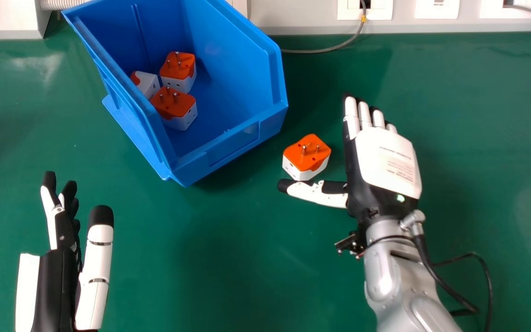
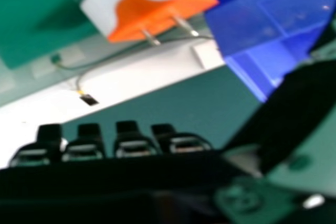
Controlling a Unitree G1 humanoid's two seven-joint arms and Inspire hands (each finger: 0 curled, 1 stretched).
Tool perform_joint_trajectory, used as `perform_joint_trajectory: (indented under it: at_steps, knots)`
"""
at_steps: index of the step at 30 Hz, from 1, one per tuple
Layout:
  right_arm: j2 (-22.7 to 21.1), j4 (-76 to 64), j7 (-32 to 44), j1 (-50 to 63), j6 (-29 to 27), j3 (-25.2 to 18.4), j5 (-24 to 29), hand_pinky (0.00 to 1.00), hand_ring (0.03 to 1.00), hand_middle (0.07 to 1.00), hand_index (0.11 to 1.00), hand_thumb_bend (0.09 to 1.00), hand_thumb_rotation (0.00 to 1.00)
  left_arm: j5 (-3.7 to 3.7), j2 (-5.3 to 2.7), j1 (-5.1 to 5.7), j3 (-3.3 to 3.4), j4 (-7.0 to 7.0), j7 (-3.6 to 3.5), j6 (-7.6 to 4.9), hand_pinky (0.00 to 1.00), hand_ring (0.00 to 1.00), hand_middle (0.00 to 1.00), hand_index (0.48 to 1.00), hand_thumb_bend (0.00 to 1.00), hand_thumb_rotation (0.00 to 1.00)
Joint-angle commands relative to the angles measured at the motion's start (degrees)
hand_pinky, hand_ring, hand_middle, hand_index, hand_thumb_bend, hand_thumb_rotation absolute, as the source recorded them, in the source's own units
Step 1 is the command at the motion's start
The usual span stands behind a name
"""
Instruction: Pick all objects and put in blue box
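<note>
Between the blue box [image 1: 233,147] and the right hand [image 1: 387,159], an orange-and-white plug adapter [image 1: 306,157] sat prongs up on the worktop [image 1: 228,267]. That hand was wide open and empty, its thumb just beside the adapter's near side; the left hand [image 1: 58,286] was open, near left. The adapter looked light, rigid, slightly slick, best squeezed across its white sides, clear of the prongs.

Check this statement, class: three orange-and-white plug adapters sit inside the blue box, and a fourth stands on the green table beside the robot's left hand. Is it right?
Not quite. The head view shows the fourth adapter on the green table beside the robot's right hand, not its left. The rest of the statement stands.
</note>
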Motion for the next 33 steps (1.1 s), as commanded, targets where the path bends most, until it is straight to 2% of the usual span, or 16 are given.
perform_joint_trajectory:
  at_steps: [1,5,9,16,20,23,26,33]
  knots:
    - [0.9,1.0,0.4,-3.5,1.0,0.2,0.5,1.00,1.000,1.000,1.000,0.752,0.59,-0.17,0.39,0.21,0.23,-0.67,0.03,-0.97,1.00,1.00,1.00,1.000,0.48,1.00]
    - [1.9,4.2,1.5,-6.1,2.7,1.0,0.9,1.00,1.000,1.000,1.000,0.755,0.57,-0.06,0.41,0.06,0.27,-0.35,0.12,-1.21,1.00,1.00,1.00,1.000,0.50,1.00]
    - [2.8,7.7,3.7,-9.0,4.8,2.0,1.2,1.00,1.000,1.000,1.000,0.747,0.56,0.14,0.20,0.57,-0.03,-0.99,0.13,-1.07,1.00,1.00,1.00,1.000,0.50,1.00]
    - [3.9,12.0,6.5,-13.5,7.4,3.4,1.9,0.98,1.000,1.000,1.000,0.721,0.55,-0.06,0.27,0.84,0.11,-0.46,0.14,-1.33,1.00,1.00,1.00,1.000,0.50,1.00]
    - [4.1,15.2,7.6,-16.0,7.7,3.9,3.0,0.96,1.000,1.000,0.996,0.710,0.54,-0.16,0.16,1.50,-0.05,-1.07,0.05,-1.54,1.00,1.00,1.00,1.000,0.51,1.00]
    - [4.2,17.6,7.9,-17.8,7.9,4.2,3.5,0.96,0.997,1.000,0.992,0.696,0.51,-0.36,0.17,1.62,0.11,-0.95,0.07,-1.61,1.00,1.00,1.00,1.000,0.51,1.00]
    - [4.1,19.7,8.4,-19.2,8.5,5.0,3.4,0.95,0.992,1.000,0.988,0.693,0.50,-0.24,0.13,1.81,0.04,-1.07,0.16,-1.57,1.00,1.00,1.00,1.000,0.51,1.00]
    - [4.5,23.5,8.0,-21.9,10.4,6.3,3.9,0.92,0.965,0.999,0.960,0.690,0.49,-0.53,0.19,2.35,0.03,-1.84,-0.09,-1.22,1.00,1.00,1.00,1.000,0.51,1.00]
